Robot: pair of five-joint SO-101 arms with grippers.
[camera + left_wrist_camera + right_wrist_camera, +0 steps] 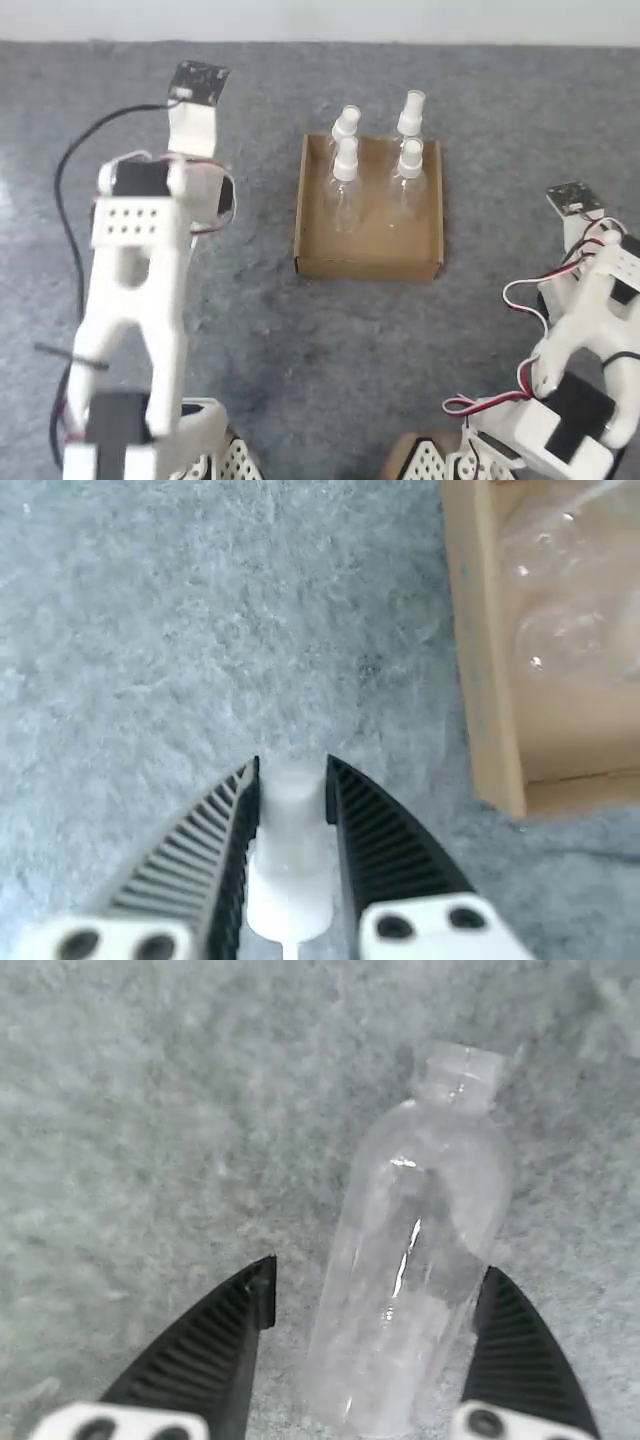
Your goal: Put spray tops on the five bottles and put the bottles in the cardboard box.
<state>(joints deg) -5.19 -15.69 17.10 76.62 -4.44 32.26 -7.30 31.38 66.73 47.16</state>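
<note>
A grey carpeted table (250, 330) stretches under both my arms, the left arm (140, 270) raised tall over it and the right arm (590, 330) folded low at the near edge. The cardboard box (368, 262) sits between them, near my left gripper (292, 770) on the side toward my right arm, one of its walls just beyond my fingertips. Four bottles (343, 195) stand upright inside the box in two pairs, each already wearing a white spray top, all at the end of the box farthest from my arms.

The fifth bottle (420, 1250), clear and uncapped, lies on its side on the carpet below my right gripper (380, 1275). Its base sits between my two fingers and its open neck points away from me. That gripper is spread wide, one black ribbed finger on each side of the bottle; whether either finger touches the plastic, I cannot tell.

My left gripper is clamped on the last spray top (290, 860), a small white piece pinched between the ribbed pads, over bare carpet beside the box.
</note>
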